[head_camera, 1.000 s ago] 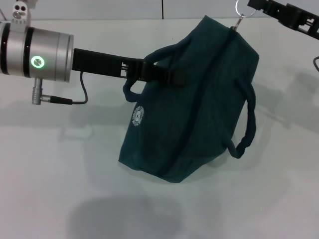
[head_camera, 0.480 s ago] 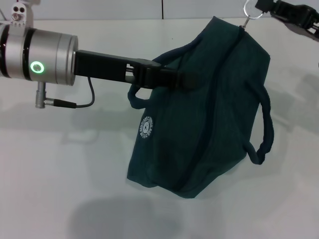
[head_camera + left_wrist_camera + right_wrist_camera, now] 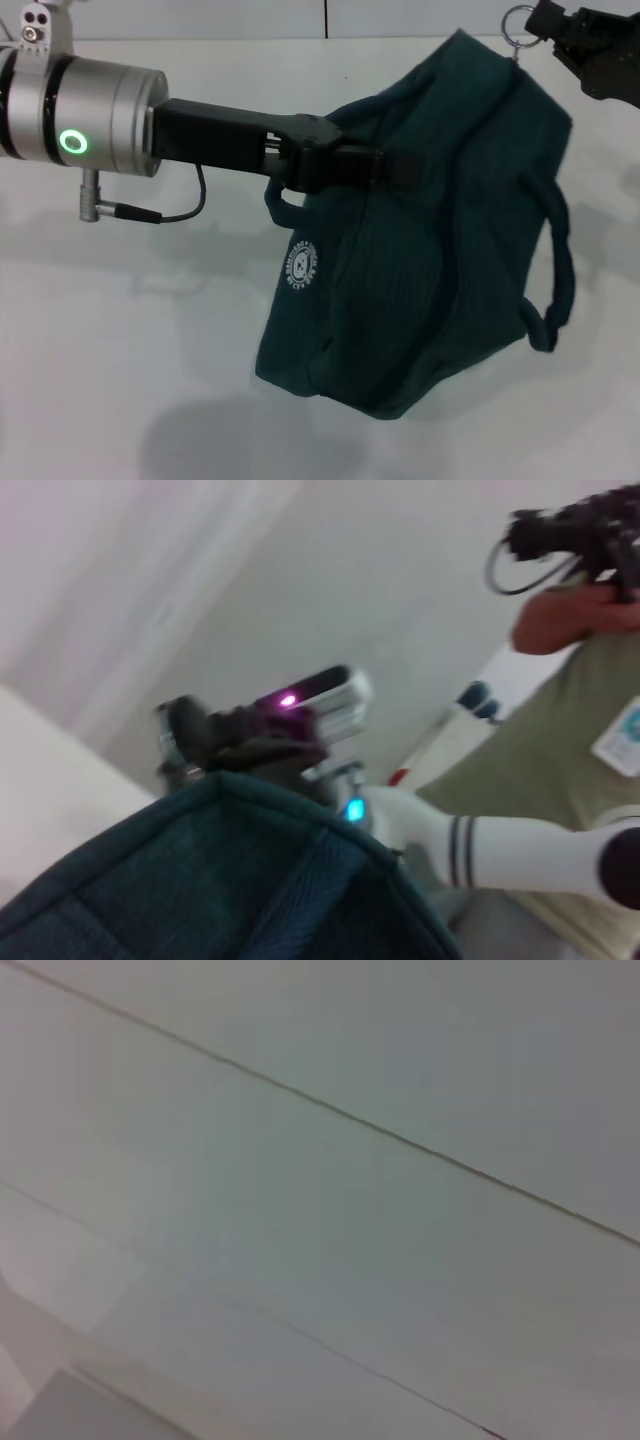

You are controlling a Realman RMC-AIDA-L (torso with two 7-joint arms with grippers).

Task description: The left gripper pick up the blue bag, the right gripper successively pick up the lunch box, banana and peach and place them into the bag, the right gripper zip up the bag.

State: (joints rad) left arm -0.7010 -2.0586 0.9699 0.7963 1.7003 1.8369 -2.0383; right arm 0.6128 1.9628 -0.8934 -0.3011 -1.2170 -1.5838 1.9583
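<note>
The blue bag [image 3: 420,250] hangs above the white table, tilted, with a round white logo [image 3: 300,268] on its side. My left gripper [image 3: 392,168] is shut on the bag's cloth, past the near handle, and holds it up. My right gripper [image 3: 545,25] is at the bag's top right corner, shut on the metal ring of the zipper pull [image 3: 518,22]. The bag's top edge [image 3: 230,880] shows in the left wrist view, with the right gripper [image 3: 245,735] behind it. The lunch box, banana and peach are out of view.
The bag's other handle [image 3: 555,280] dangles loose on the right. A white table [image 3: 120,340] lies below with the bag's shadow on it. A person [image 3: 590,730] stands beyond the table in the left wrist view. The right wrist view shows only a plain pale surface.
The bag has swung to the right, carried by both grippers. My left arm has reached further right and my right gripper has moved right with the zipper ring.
</note>
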